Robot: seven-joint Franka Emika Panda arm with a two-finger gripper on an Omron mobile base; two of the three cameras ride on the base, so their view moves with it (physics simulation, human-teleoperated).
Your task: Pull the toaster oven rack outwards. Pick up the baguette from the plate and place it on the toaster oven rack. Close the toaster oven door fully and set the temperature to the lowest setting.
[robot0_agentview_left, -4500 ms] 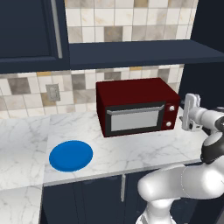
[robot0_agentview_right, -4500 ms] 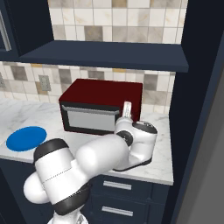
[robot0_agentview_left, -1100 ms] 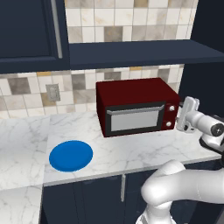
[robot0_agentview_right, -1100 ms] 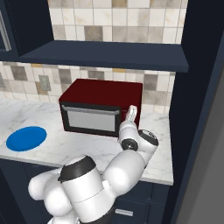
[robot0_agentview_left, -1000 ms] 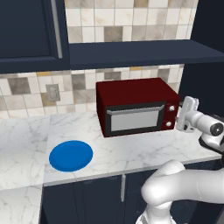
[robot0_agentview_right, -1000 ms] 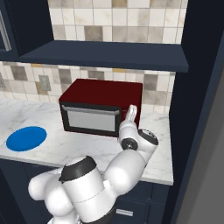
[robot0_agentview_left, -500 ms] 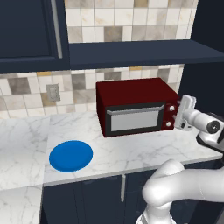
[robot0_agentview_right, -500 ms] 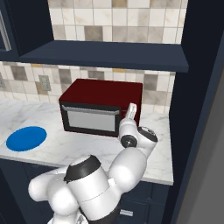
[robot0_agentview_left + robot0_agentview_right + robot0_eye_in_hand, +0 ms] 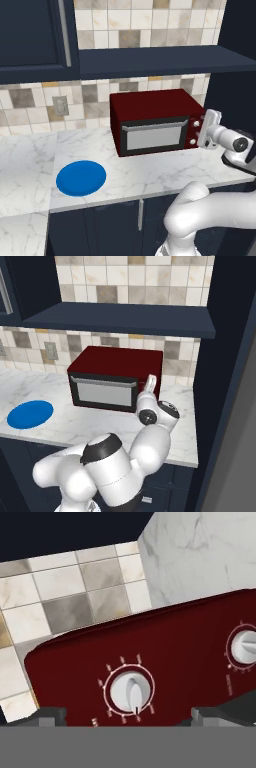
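The dark red toaster oven (image 9: 150,105) stands on the marble counter against the tiled wall, also seen from the other side as toaster oven (image 9: 117,363). Its door (image 9: 153,137) is shut, handle bar along the top edge. The rack and the baguette are hidden. The blue plate (image 9: 81,178) lies bare to the oven's left. My gripper (image 9: 201,132) is at the oven's right panel and stands open. In the hand view its fingertips (image 9: 47,715) flank a pale knob (image 9: 131,692), close in front of it, without touching. A second knob (image 9: 245,647) sits to the right.
A dark shelf (image 9: 160,60) hangs above the oven, and a tall dark cabinet wall (image 9: 225,381) stands close to its right. Bare marble counter (image 9: 145,172) stretches in front of the oven and around the plate (image 9: 30,413).
The hand has edged slightly closer to the oven's knob panel, and the arm behind it has swung lower. Oven, door and plate have not moved.
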